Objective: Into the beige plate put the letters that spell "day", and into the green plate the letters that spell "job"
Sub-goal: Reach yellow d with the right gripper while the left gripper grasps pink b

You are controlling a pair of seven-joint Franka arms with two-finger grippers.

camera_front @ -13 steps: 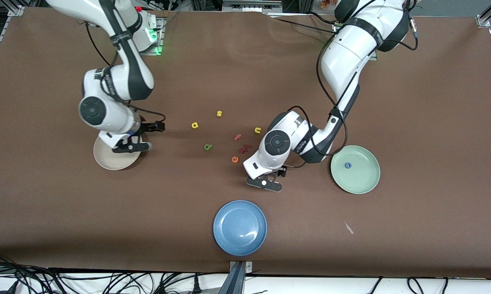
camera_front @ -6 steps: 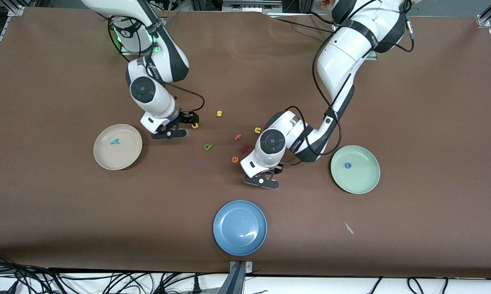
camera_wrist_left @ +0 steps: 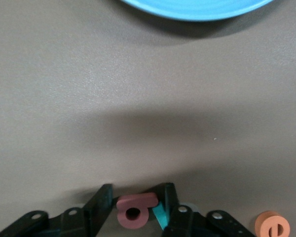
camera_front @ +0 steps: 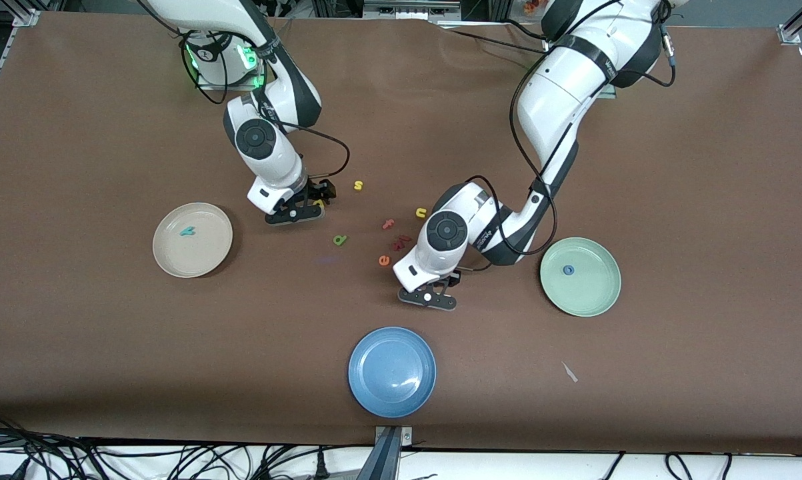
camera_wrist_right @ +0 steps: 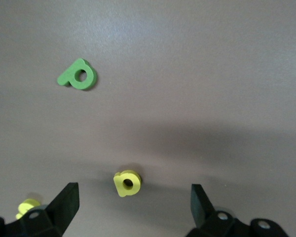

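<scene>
Progress partial: teal y on beige plate, blue o on green plate. Left gripper fingers half-closed around salmon b, teal j beside. Right gripper wide open, empty, over yellow a; green d on table near it. Many letters left.

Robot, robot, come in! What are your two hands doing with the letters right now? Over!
Left gripper closing around salmon b, teal j right beside it. Right gripper open over yellow a. Nothing between them.

right tool moved from beige plate to yellow a, left tool narrowing around salmon b
</scene>
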